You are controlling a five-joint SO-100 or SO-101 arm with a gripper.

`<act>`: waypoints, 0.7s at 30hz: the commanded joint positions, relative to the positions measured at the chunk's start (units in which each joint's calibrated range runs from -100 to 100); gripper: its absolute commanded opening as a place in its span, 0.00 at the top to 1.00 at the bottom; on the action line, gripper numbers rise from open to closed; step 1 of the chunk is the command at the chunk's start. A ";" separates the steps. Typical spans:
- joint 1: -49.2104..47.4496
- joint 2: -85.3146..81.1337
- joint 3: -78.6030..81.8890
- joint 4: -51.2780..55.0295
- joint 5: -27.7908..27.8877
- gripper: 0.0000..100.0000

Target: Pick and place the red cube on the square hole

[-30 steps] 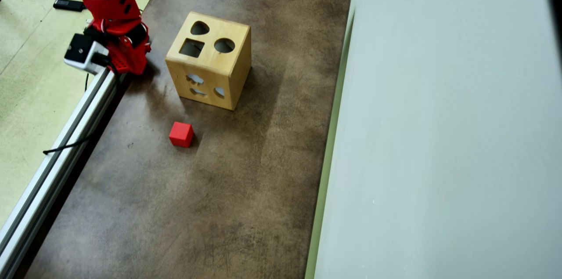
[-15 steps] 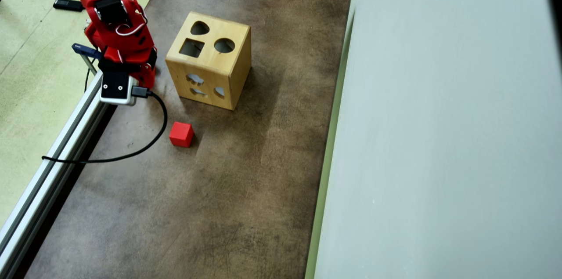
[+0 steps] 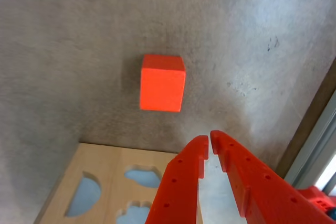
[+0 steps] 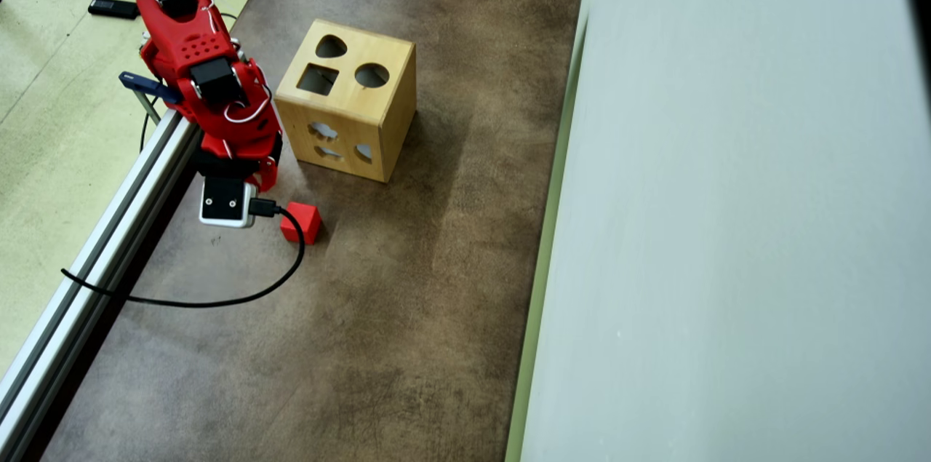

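Red cube (image 3: pixel 162 83) free; wrist view alone shows end effector (image 3: pixel 209 139) tips nearly touching.

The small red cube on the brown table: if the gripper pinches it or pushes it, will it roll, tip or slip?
The small matte red cube rests flat on the brown table, so it would probably slide, not roll. Its flat parallel faces likely suit a pinch. Its matte surface seems unlikely to slip. The gripper is nearly closed and empty.

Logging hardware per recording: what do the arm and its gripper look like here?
The arm is bright red plastic with black motor blocks and thin white wires looped at its joints. A white-edged, black-faced camera module sits at the wrist, trailing a black cable. The gripper has two red tapered fingers dotted with small holes.
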 commanded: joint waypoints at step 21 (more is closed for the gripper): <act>-0.47 5.16 -2.47 -1.07 -0.10 0.90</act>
